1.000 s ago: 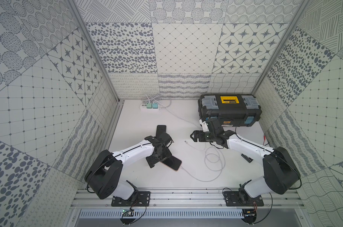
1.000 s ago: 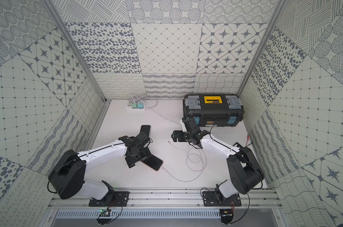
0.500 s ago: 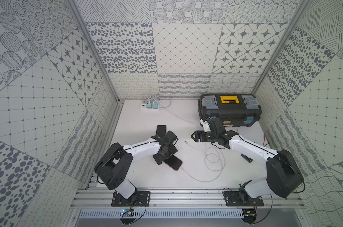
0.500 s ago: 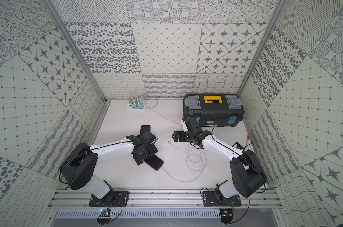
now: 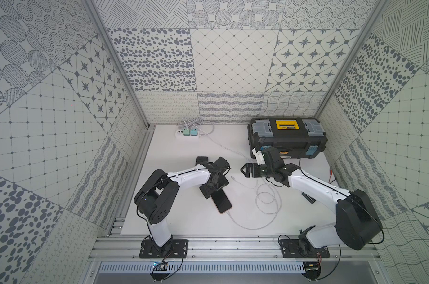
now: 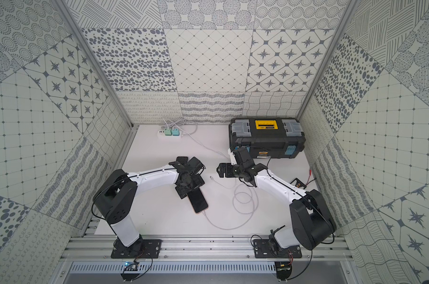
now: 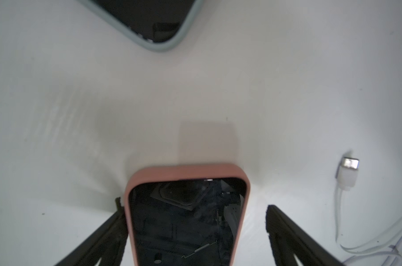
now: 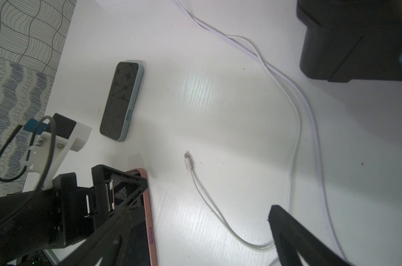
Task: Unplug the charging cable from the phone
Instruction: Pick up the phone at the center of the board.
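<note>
Pink casing rims the phone (image 5: 222, 203), which lies screen up near the middle of the white table (image 5: 184, 221), its plugged end turned toward the table's front edge. From that end the charging cable (image 5: 248, 228) runs out in a wide white curve and coils toward the table's right side. The left gripper (image 5: 214, 188) straddles the phone's far end with its jaws apart. In the left wrist view one finger (image 7: 112, 225) lies against the case while the opposite finger (image 7: 280, 230) stands clear of it. That touch is a push, not a hold: it has swung the phone round on the table. The right gripper (image 5: 244, 169) hangs spread wide and empty near a loose plug (image 5: 232, 176) of another cable. It is well apart from the plugged end, so the unplugging looks not yet begun.
</note>
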You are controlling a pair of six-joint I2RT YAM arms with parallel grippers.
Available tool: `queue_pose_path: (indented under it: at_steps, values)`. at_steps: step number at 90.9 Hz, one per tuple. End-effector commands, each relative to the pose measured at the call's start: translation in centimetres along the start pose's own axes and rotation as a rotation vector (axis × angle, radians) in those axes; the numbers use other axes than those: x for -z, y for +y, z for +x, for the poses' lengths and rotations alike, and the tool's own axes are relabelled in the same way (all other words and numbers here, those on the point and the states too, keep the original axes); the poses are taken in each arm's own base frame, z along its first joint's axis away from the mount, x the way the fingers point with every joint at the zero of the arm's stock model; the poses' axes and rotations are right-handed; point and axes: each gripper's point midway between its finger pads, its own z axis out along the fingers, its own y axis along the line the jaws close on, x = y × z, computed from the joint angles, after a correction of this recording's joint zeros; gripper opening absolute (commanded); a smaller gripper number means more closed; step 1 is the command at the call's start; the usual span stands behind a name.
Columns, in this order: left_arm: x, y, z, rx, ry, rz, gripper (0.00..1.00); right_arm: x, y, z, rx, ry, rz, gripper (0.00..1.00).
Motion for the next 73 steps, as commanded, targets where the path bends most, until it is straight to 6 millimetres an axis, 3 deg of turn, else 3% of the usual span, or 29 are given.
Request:
queue_pose_path:
  at_steps: [1, 29, 73]
  values:
    - [0.6, 1.7, 1.8, -0.081, 0.055, -0.135, 0.93, 0.6, -0.2, -0.4, 0.013, -0.031, 0.003, 0.97]
    - [0.2, 2.3, 4.4, -0.149, 0.109, -0.223, 0.94, 1.3, -1.3, -1.1, -0.008, -0.067, 0.037, 0.97]
    - [-0.1, 2.3, 5.5, -0.156, 0.129, -0.250, 0.89, 3.4, -2.2, -1.6, -0.025, -0.129, 0.057, 0.97]
